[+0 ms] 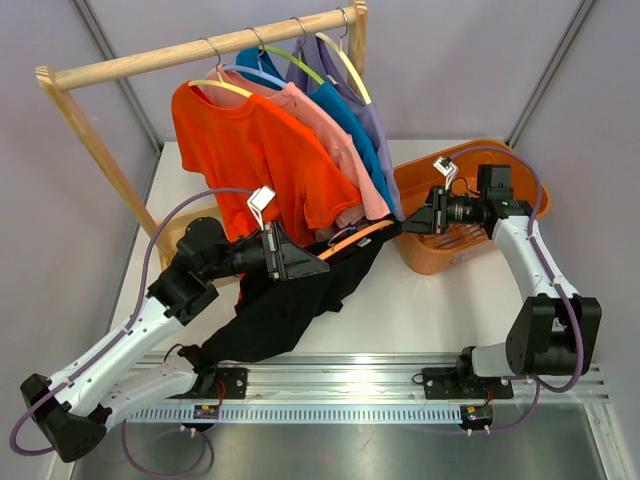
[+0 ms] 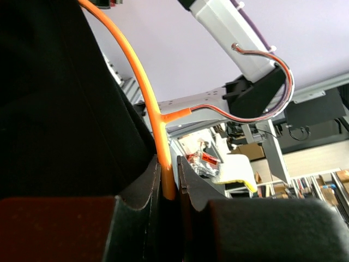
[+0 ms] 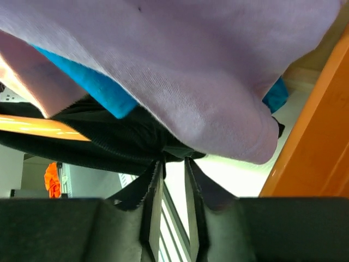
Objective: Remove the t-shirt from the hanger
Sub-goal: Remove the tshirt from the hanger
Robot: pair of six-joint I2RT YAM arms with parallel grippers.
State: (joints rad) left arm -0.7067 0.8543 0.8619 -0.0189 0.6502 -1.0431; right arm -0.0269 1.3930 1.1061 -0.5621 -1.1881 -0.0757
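A black t-shirt (image 1: pixel 290 310) hangs on an orange hanger (image 1: pixel 355 237) and droops to the table between the arms. My left gripper (image 1: pixel 308 264) is shut on the hanger's orange bar (image 2: pixel 144 82), just below its neck; the metal hook (image 2: pixel 267 103) points away, and black cloth (image 2: pixel 49 109) fills the left side of that view. My right gripper (image 1: pixel 408 222) sits at the hanger's far end. Its jaws stand slightly open (image 3: pixel 174 166), with bright table showing between them and the tips at the black shirt's ribbed edge (image 3: pixel 109 142).
A wooden rack (image 1: pixel 200 58) behind holds orange (image 1: pixel 250 150), pink, blue and lilac (image 3: pixel 191 71) shirts on hangers, which hang right over the right gripper. An orange basket (image 1: pixel 440 255) stands at the right, close beside the right wrist.
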